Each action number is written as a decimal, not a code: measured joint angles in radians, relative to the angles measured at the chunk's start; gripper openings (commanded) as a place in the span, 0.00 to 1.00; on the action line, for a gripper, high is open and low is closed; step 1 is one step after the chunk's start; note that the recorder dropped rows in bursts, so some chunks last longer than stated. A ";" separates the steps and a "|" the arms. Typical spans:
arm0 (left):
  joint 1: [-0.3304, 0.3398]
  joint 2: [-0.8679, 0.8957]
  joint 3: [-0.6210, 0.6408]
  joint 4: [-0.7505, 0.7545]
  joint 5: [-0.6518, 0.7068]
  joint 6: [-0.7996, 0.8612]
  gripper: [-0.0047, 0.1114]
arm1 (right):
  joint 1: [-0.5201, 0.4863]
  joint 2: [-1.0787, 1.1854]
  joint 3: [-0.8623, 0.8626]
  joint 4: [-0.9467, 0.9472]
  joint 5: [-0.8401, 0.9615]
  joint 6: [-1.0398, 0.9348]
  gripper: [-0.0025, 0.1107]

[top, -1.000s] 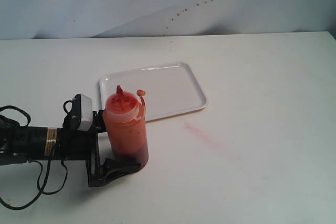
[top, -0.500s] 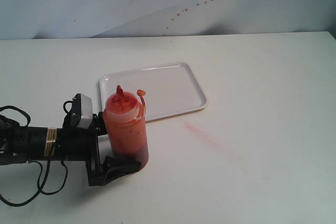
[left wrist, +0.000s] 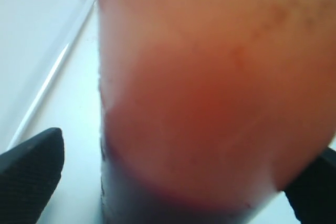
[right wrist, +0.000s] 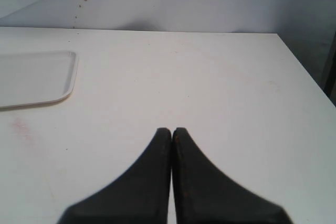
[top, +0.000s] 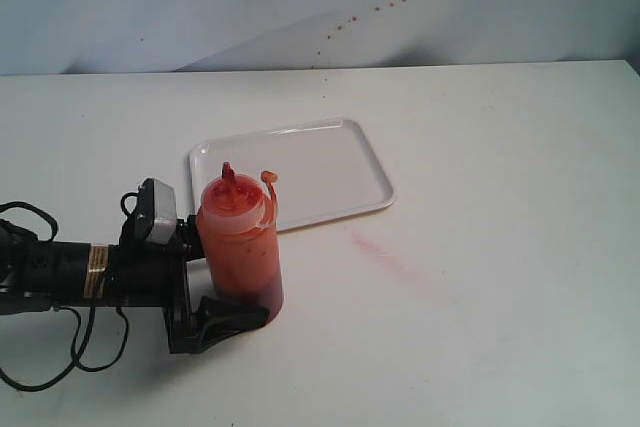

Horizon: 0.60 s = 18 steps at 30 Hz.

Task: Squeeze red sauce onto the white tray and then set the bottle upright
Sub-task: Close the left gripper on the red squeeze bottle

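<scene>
The bottle (top: 240, 247) is smooth, translucent plastic with a soft sheen, and the white tray (top: 335, 162) looks like hard plastic, smooth and faintly glossy along its rim. The table (top: 500, 207) is matt white; the backdrop (top: 200, 7) is a creased sheet, paper or cloth I cannot tell. The left gripper (left wrist: 173, 182) has matt black pads (left wrist: 31, 174) with a fine cross-hatched texture, while the right gripper (right wrist: 171, 131) looks plain matt black and smooth.

The bottle (top: 240, 242), translucent red-orange with a pointed red nozzle and a small tethered cap, stands upright on the surface (top: 500, 247). Red sauce (top: 248, 292) shows darkest at its base. The white tray (top: 330, 172) lies flat nearby, not touching it.
</scene>
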 measured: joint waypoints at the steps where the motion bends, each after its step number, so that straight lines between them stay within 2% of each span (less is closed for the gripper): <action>1: 0.000 0.000 0.000 0.000 0.000 0.000 0.91 | 0.000 0.000 0.000 0.000 0.000 0.000 0.02; 18: -0.011 0.000 0.000 -0.018 0.009 0.004 0.91 | 0.000 0.000 0.000 0.000 0.000 0.000 0.02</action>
